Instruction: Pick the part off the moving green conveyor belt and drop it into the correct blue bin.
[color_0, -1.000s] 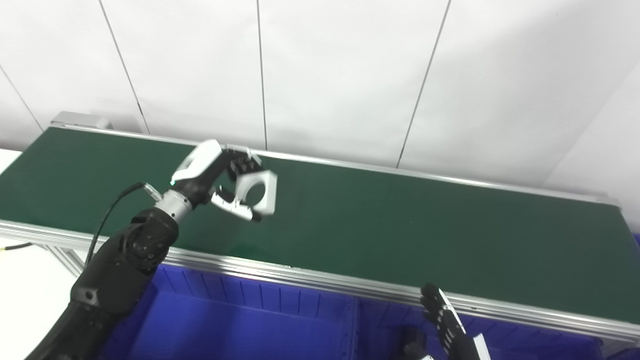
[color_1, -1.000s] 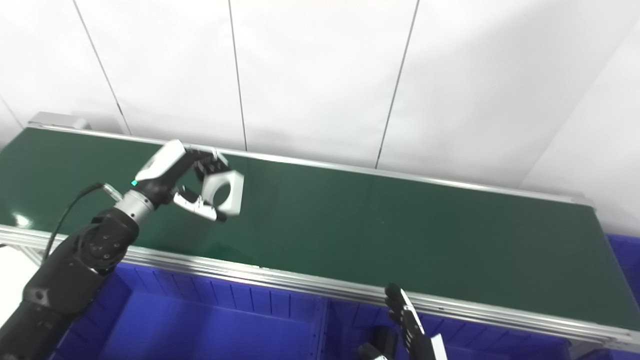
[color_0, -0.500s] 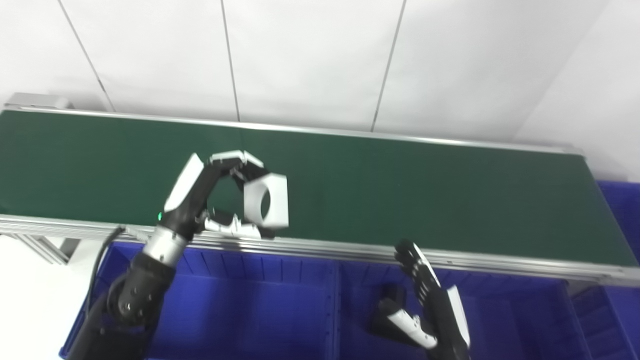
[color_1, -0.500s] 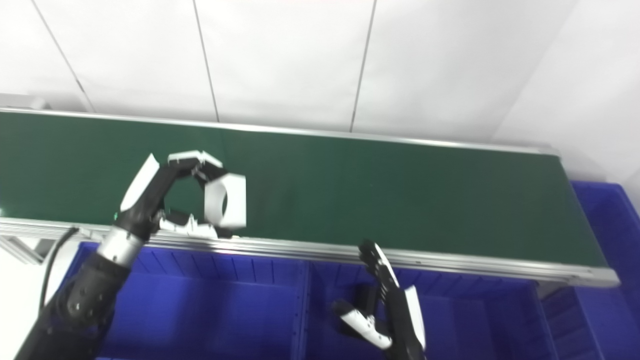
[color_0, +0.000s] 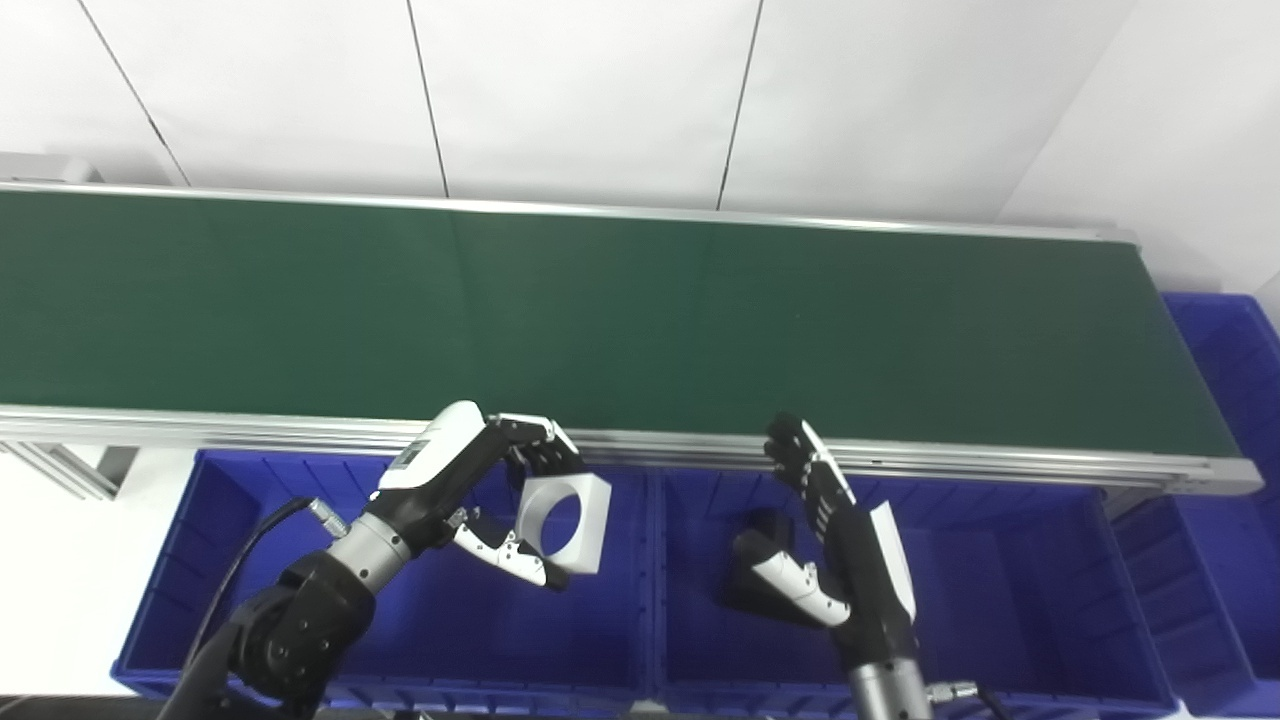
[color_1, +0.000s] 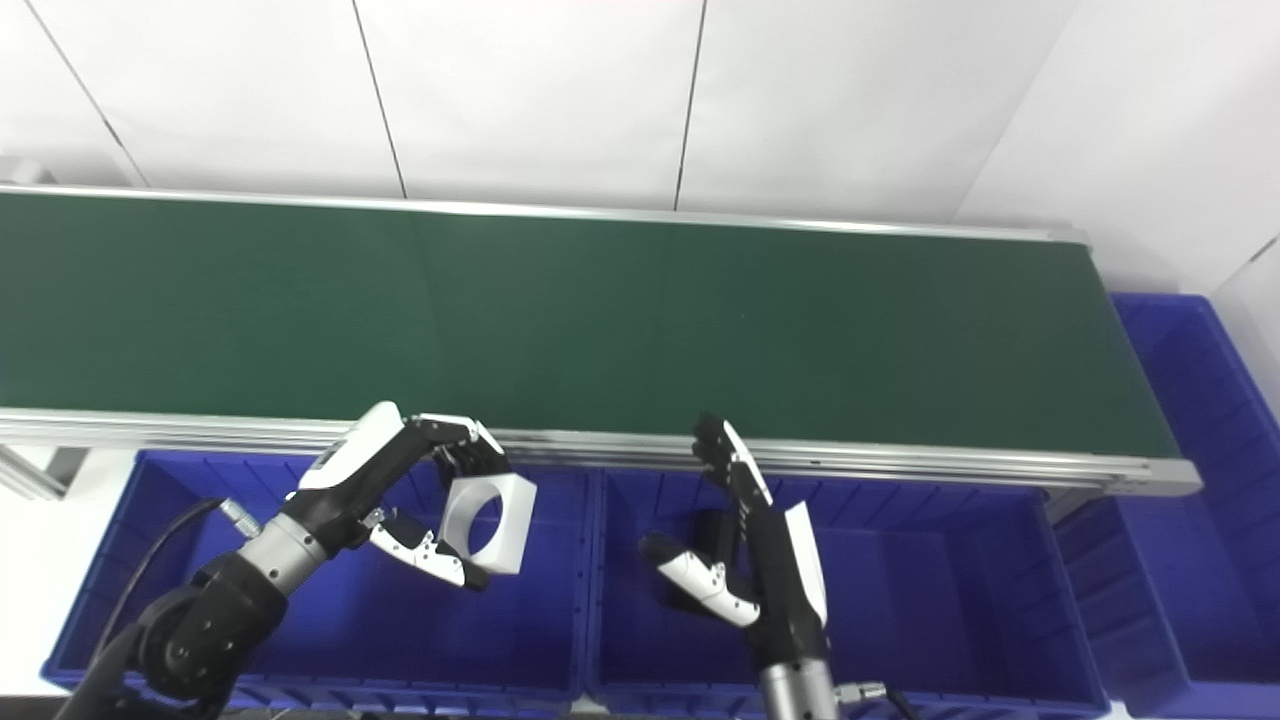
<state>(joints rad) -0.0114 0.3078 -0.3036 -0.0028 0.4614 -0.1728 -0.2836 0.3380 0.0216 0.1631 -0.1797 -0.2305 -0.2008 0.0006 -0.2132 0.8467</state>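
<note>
My left hand is shut on a white square part with a round hole, pinched between fingers and thumb. It holds the part in the air over the left blue bin, near that bin's right side. My right hand is open and empty, fingers pointing up, over the middle blue bin. A dark object lies in the middle bin behind the right hand. The green conveyor belt runs across the view with nothing on it.
The belt's aluminium front rail runs just above the bins. A third blue bin stands at the belt's right end. White wall panels rise behind the belt. A white floor strip lies left of the bins.
The camera has tilted down, bringing the bins into view. My left hand has carried the white part off the belt, over the front rail, to above the left bin. My right hand has stayed still.
</note>
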